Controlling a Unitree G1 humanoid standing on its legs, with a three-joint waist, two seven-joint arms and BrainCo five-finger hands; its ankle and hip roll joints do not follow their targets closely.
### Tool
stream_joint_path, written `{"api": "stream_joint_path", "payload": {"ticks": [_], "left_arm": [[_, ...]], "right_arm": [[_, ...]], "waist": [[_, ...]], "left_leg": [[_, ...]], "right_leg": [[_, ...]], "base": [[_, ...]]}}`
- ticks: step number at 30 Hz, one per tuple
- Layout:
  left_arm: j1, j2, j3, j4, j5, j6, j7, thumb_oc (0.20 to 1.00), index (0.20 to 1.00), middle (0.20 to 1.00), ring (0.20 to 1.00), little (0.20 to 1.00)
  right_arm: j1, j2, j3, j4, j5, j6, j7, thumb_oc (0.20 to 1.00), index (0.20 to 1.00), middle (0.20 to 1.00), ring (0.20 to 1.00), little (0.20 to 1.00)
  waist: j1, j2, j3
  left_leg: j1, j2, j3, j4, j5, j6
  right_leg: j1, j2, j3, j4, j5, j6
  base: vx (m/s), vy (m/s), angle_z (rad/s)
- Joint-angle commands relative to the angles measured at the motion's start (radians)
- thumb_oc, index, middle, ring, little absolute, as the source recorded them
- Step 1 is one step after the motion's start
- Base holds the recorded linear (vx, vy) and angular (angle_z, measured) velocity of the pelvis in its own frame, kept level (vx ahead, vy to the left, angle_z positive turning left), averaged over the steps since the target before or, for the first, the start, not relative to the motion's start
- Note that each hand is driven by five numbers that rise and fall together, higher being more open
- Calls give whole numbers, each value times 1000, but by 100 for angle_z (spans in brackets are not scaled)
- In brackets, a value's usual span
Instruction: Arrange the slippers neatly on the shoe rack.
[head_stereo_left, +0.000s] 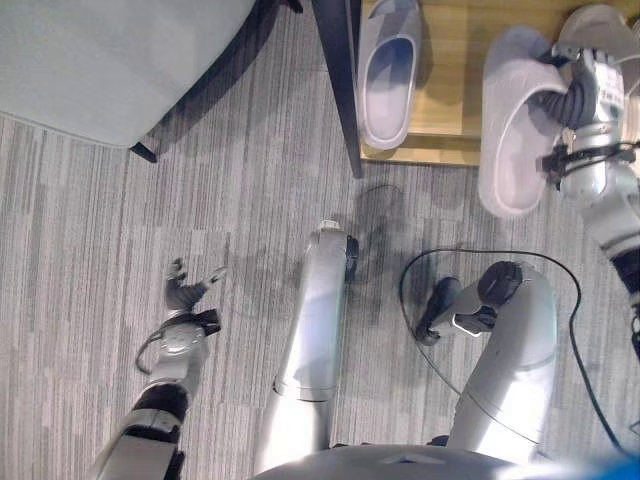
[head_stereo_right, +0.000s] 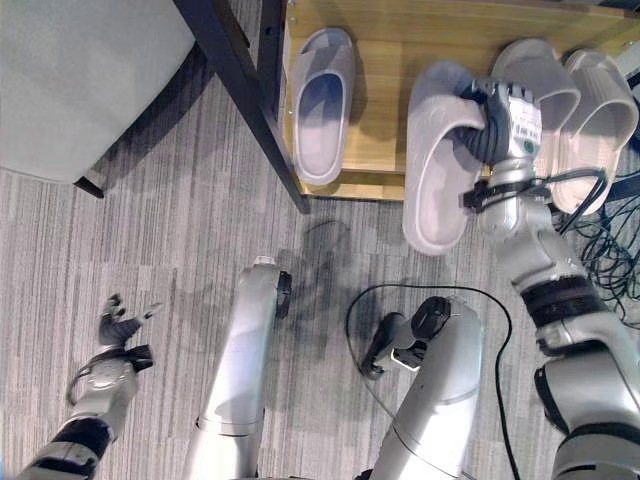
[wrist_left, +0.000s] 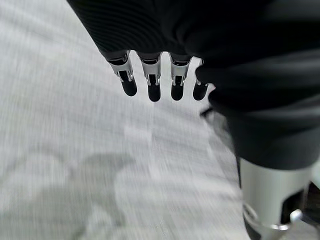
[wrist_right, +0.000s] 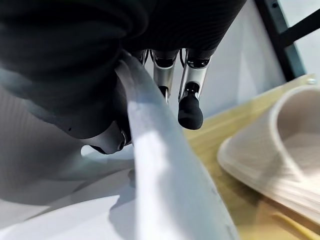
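A Unitree G1 works over a grey striped carpet (head_stereo_left: 110, 250) in front of a low wooden shoe rack (head_stereo_right: 400, 40), seen from its head camera. At far left a pale grey seat (head_stereo_left: 90, 60) on dark legs overhangs the floor; the carpet between it and the rack's dark post (head_stereo_right: 245, 110) lies open. The left hand (head_stereo_left: 185, 292) hangs low over that bare carpet at lower left, fingers loosely spread and holding nothing; in its wrist view the dark-tipped fingers (wrist_left: 152, 82) extend straight over the floor, well apart from any slipper.

Just right of the post, one grey slipper (head_stereo_right: 322, 105) sits alone on the wooden board, heel pointing toward the robot and close to the board's front edge. Bare wood shows between it and the next shoe. Further right, the right hand (head_stereo_right: 505, 125) grips a second grey slipper (head_stereo_right: 440, 160) by its strap, fingers curled round it; the wrist view shows the strap's pale edge (wrist_right: 165, 170) running between thumb and fingers. This held slipper's heel overhangs the rack's front edge above the carpet. Beside it at far right lie two beige slippers (head_stereo_right: 585, 110), side by side on the board, near the hand. No legible writing can be made out on the slippers or rack.
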Motion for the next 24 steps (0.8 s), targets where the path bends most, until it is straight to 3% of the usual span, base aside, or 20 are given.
{"api": "stream_joint_path", "payload": {"ticks": [1, 2, 6, 10, 18, 24], "left_arm": [[77, 36, 23, 82, -58, -42, 8, 1000, 1000, 1000, 1000, 1000], [96, 46, 29, 102, -80, -47, -8, 1000, 1000, 1000, 1000, 1000], [116, 66, 30, 138, -98, -62, -24, 1000, 1000, 1000, 1000, 1000], [107, 80, -8, 153, -102, -76, -35, 1000, 1000, 1000, 1000, 1000], [114, 91, -28, 162, -113, -97, -37, 1000, 1000, 1000, 1000, 1000], [126, 83, -28, 160, -122, -99, -52, 1000, 1000, 1000, 1000, 1000]], "right_arm": [[-161, -69, 58, 57, 90, -43, -13, 200, 200, 200, 200, 200], [-232, -85, 113, 122, 109, -53, -3, 200, 200, 200, 200, 200], [-375, -107, 204, 211, 159, -79, 7, 200, 200, 200, 200, 200], [-451, -86, 252, 283, 220, -94, 7, 200, 200, 200, 200, 200], [-575, -33, 328, 386, 222, -84, -4, 200, 200, 200, 200, 200], [-562, -20, 340, 416, 223, -82, 19, 200, 200, 200, 200, 200]], "waist": [[33, -14, 75], [47, 2, 114], [73, 15, 185], [96, 3, 189], [135, -25, 190], [135, -33, 190]], "left_leg": [[174, -25, -51, -23, -53, 76], [174, -36, -59, 37, -78, 81], [174, -51, -67, 155, -127, 83], [174, -50, -71, 175, -154, 76], [174, -61, -87, 152, -148, 55], [174, -62, -87, 156, -153, 47]], "right_leg": [[113, 38, 106, 19, -37, -59], [112, 44, 137, 89, -60, -60], [112, 66, 202, 218, -97, -75], [113, 58, 231, 253, -110, -87], [121, 40, 240, 250, -101, -100], [129, 39, 244, 253, -98, -105]], "base": [[158, 78, 7], [116, 70, 7], [70, 58, -5], [57, 26, -2], [10, 10, 6], [0, 7, 1]]}}
